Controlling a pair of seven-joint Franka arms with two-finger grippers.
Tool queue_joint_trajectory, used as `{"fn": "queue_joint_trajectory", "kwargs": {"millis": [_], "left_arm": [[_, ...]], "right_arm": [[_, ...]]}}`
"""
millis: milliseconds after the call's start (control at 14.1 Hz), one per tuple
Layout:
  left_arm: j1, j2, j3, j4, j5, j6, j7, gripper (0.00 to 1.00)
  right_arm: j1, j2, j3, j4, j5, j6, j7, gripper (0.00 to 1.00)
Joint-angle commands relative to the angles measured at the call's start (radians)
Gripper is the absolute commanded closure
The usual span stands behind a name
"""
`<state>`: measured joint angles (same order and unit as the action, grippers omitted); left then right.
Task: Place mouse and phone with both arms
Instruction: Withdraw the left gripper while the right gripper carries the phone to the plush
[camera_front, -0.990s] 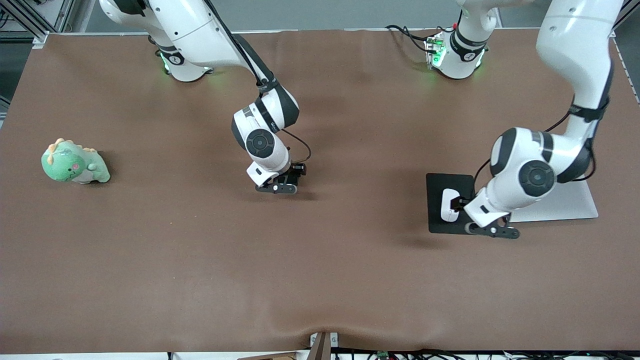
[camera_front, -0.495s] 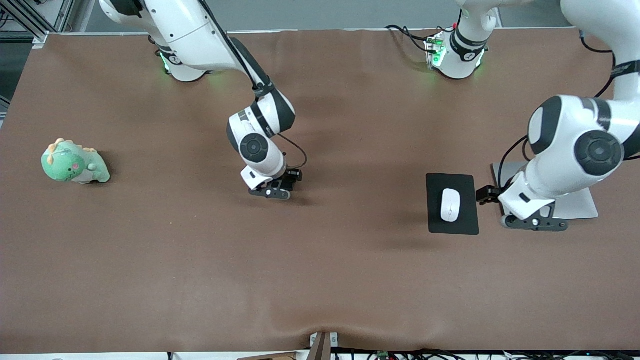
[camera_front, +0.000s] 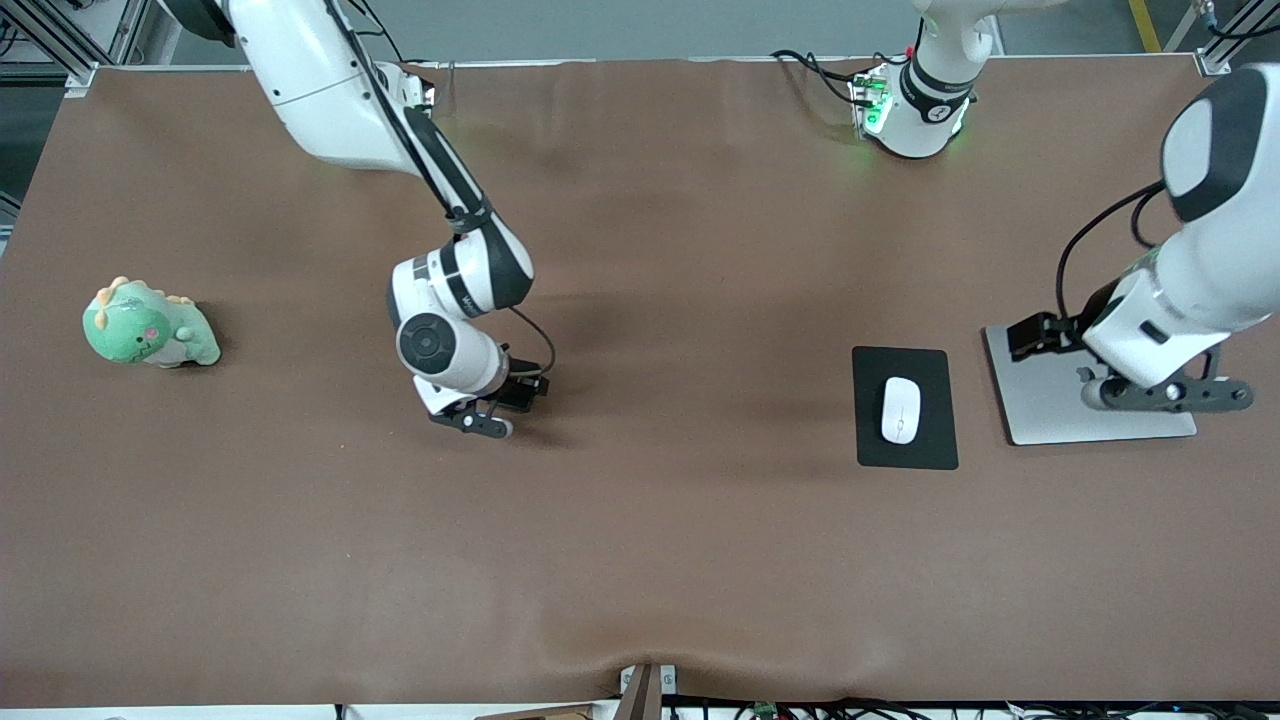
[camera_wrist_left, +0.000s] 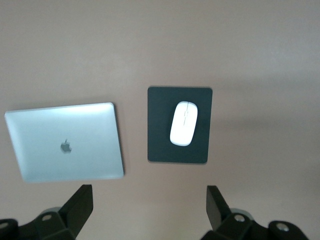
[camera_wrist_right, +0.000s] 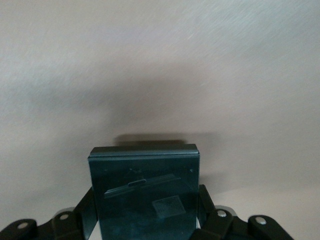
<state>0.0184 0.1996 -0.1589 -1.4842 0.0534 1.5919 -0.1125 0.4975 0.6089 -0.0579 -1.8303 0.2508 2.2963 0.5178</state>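
Observation:
The white mouse (camera_front: 900, 409) lies on the black mouse pad (camera_front: 905, 455); both also show in the left wrist view, mouse (camera_wrist_left: 184, 123) on pad (camera_wrist_left: 159, 125). My left gripper (camera_front: 1165, 394) is open and empty, high over the table, apart from the mouse; its fingers (camera_wrist_left: 80, 206) stand wide. My right gripper (camera_front: 482, 420) hangs low over bare table near the middle, toward the right arm's end. It is shut on the black phone (camera_wrist_right: 145, 190), gripped by its two long sides (camera_wrist_right: 145, 212). In the front view the wrist hides the phone.
A closed silver laptop (camera_front: 1040, 400) lies beside the mouse pad toward the left arm's end; it also shows in the left wrist view (camera_wrist_left: 65, 142). A green plush dinosaur (camera_front: 148, 325) sits near the right arm's end. Brown cloth covers the table (camera_front: 700, 560).
My left gripper stayed open and empty and rose well up. My right gripper carried the phone toward the right arm's end of the table.

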Motion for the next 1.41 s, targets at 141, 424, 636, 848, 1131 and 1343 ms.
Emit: {"fn": "queue_joint_trajectory", "kwargs": {"millis": [141, 424, 636, 848, 1131, 1343], "left_arm": [[-0.166, -0.117, 0.196, -0.016, -0.056, -0.096, 0.010, 0.00], [-0.016, -0.166, 0.038, -0.008, -0.070, -0.115, -0.001, 0.00], [-0.032, -0.206, 0.032, -0.007, -0.060, -0.182, 0.017, 0.00], [-0.034, -0.249, 0.032, -0.021, -0.063, -0.268, 0.053, 0.00], [-0.023, -0.239, 0.032, -0.021, -0.067, -0.265, 0.056, 0.00], [-0.021, -0.241, 0.026, -0.030, -0.023, -0.254, 0.099, 0.00]], "right_arm": [[-0.079, -0.103, -0.029, -0.039, -0.011, -0.103, -0.119, 1.00], [-0.080, -0.146, -0.085, -0.121, -0.025, -0.093, -0.191, 1.00], [-0.080, -0.172, -0.152, -0.176, -0.027, -0.092, -0.284, 1.00], [-0.086, -0.190, -0.220, -0.217, -0.027, -0.094, -0.366, 1.00], [-0.122, -0.210, -0.278, -0.262, -0.027, -0.090, -0.516, 1.00], [-0.123, -0.215, -0.336, -0.305, -0.027, -0.072, -0.620, 1.00]]}}
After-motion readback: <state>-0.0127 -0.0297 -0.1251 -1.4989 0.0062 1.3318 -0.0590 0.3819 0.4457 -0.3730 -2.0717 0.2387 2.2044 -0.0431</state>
